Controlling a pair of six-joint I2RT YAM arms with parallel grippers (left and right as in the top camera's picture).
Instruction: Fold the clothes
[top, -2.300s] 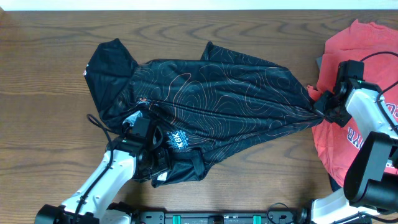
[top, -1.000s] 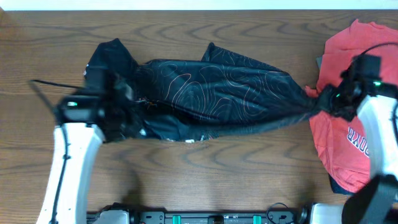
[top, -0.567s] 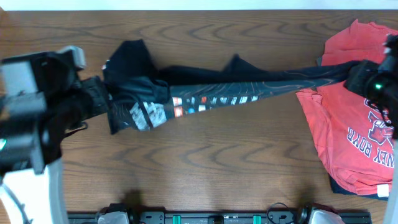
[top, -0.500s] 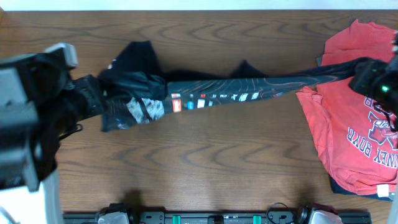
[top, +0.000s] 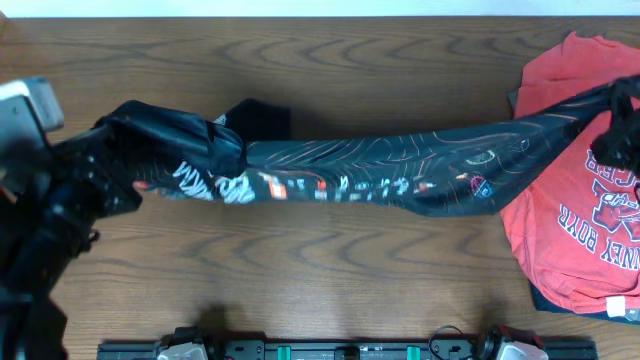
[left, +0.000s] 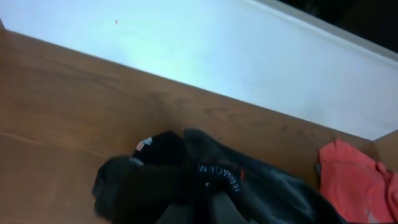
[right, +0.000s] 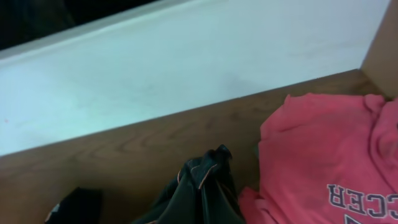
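Across the wooden table (top: 330, 290), from 9 o'clock to about 2 o'clock, the black jersey (top: 380, 175) is drawn out in one long rumpled band. It is bunched thick toward 9 o'clock and narrows toward the far end, where it passes over the upper part of the red T-shirt (top: 570, 230) lying at 3 o'clock (that shirt is no part of the job). As folding goes, nothing is done. No crease or flat panel shows, and the cloth is twisted on itself with its white lettering (top: 200, 183) turned up along the lower edge. I judge this to be the shaking-out and spreading stage that comes ahead of any fold. Nearly all of the work is left: lay the jersey flat on bare wood away from the T-shirt, square it, then fold sleeves and body. The left gripper (top: 105, 155) at 9 o'clock and the right gripper (top: 618, 125) at 2 o'clock each sit where the band ends. Their jaws are buried in cloth and blurred, but since the jersey is strung between them, I take both to be clamped on it.
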